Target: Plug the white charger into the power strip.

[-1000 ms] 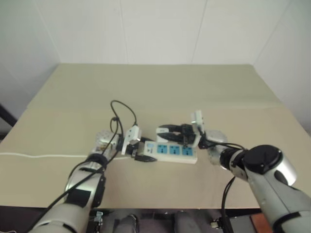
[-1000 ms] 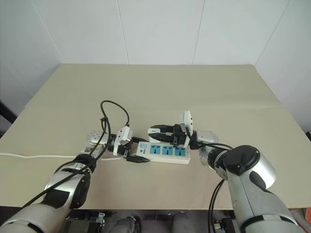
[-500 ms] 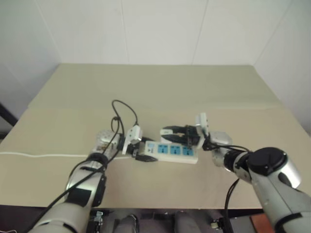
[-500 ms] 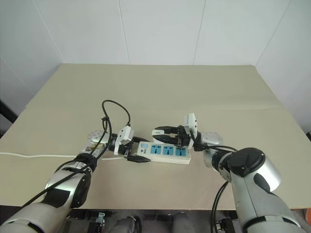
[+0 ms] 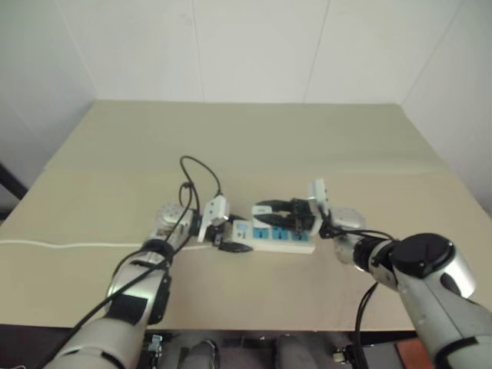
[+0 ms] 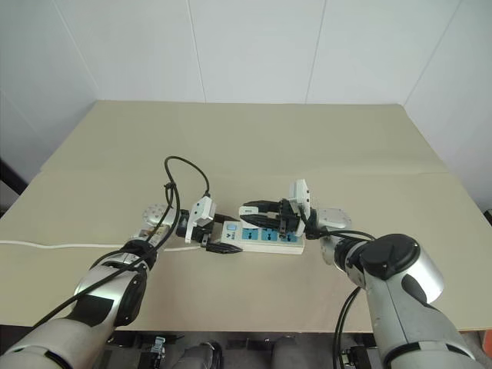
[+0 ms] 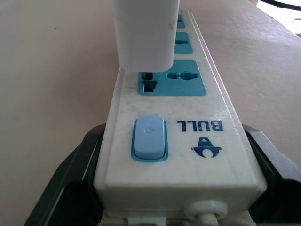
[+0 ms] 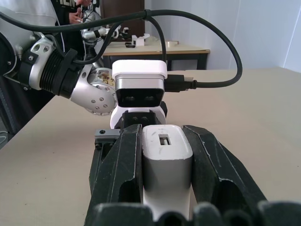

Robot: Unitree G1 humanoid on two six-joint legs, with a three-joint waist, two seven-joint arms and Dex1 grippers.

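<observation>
Worktop (image 5: pixel 323 138): you have a plain beige worktop set into a white corner; the work sits toward the near edge, a little left of its middle.

Power strip (image 5: pixel 270 237): it lies flat on the worktop, running left to right, with its three blue socket faces up. In the left wrist view you see the pale blue switch (image 7: pixel 149 138) and the "BULL" mark at the near end.

Cord (image 5: pixel 69 247): the thin white cord leaves the strip's left end and runs across the worktop, well back from the near edge, toward the left edge of the worktop.

Left gripper (image 5: pixel 228 240): your left gripper is clamped on the strip's left end, the switch end. The wrist view shows one black finger (image 7: pixel 66 188) against each long side of the strip.

White charger (image 8: pixel 167 157): you hold it over the strip's left socket, the one next to the switch. In the left wrist view its lower end (image 7: pixel 146 33) sits just above that socket face, with a dark prong going down at the slots. You cannot tell how deep the prongs reach.

Right gripper (image 6: pixel 265 215): it reaches in from the right over the strip, level with the worktop, its two black fingers pressed against the charger's sides.
</observation>
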